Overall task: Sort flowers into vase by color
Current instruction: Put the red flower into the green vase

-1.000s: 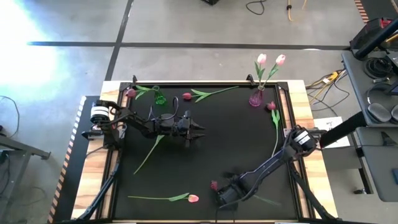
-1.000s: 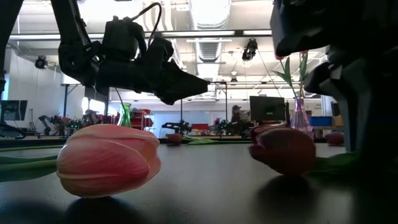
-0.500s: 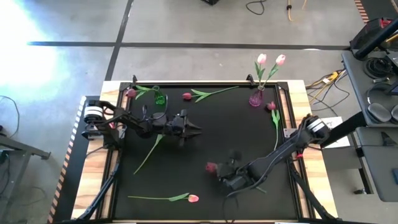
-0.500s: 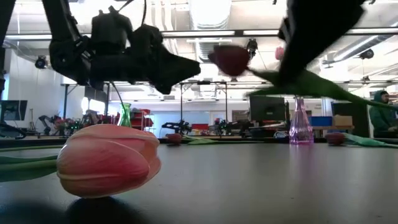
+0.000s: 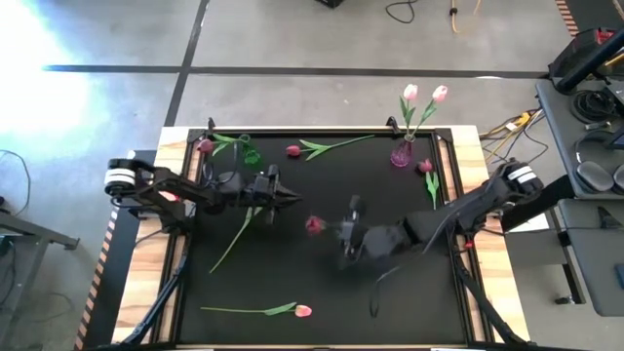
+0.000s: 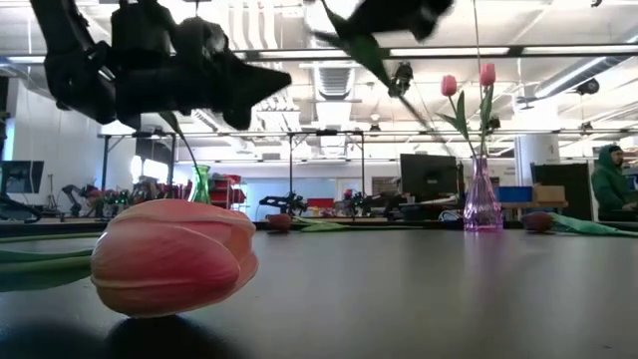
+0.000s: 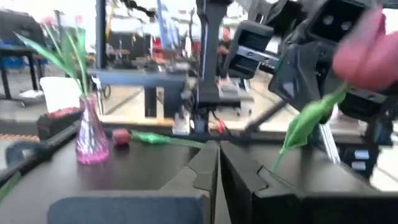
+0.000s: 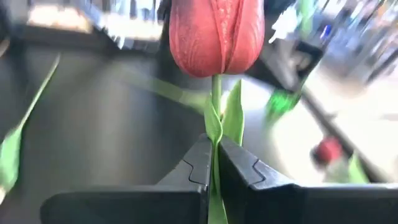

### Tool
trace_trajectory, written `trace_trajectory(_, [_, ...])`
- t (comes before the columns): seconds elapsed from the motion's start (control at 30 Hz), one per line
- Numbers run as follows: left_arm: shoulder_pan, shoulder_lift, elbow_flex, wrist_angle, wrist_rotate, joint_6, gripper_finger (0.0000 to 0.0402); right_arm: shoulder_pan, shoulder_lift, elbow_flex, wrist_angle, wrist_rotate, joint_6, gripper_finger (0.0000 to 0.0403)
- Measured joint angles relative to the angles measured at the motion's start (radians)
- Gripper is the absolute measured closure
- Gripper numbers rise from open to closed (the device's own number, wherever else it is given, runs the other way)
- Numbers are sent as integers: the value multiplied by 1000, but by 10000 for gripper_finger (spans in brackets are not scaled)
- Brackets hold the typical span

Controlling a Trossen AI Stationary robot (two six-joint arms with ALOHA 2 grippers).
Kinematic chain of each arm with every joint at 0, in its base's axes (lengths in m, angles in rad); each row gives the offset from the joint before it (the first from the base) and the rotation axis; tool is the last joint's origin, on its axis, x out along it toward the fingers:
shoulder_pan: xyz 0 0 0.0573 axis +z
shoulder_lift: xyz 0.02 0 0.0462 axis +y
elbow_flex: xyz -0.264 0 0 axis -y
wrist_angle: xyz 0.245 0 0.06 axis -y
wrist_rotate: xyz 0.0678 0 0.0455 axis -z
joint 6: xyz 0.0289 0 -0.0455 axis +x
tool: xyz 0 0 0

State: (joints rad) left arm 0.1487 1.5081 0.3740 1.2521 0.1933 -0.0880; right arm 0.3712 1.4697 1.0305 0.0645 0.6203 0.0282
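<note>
Two grippers above the table: right gripper (image 8: 211, 163) pinching a dark red tulip (image 8: 216, 34) by its stem; left gripper (image 7: 219, 163) pressed together, empty.

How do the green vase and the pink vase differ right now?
The pink vase holds two pale pink tulips; the green vase holds one red tulip. The pink vase stands at the table's far right, the green vase at the far left. Both are upright, small and translucent.

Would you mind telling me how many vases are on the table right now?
2. A green vase stands at the top-left of the table in the high view; a pink glass vase at its top-right holds two pale pink tulips. None appears hidden.
</note>
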Motion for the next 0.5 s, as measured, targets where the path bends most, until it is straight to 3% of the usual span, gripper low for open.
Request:
trace_trajectory(0.1, [18, -42, -5, -6, 10, -2, 401, -61, -51, -36, 152, -23, -128, 391])
trace_trajectory(0.27, [37, -71, 17, -18, 54, -29, 396, -175, -101, -69, 327, -223, -227, 391])
trace_trajectory(0.5, [37, -65, 89, -96, 61, 17, 346, -308, -81, -75, 485, -407, -284, 391])
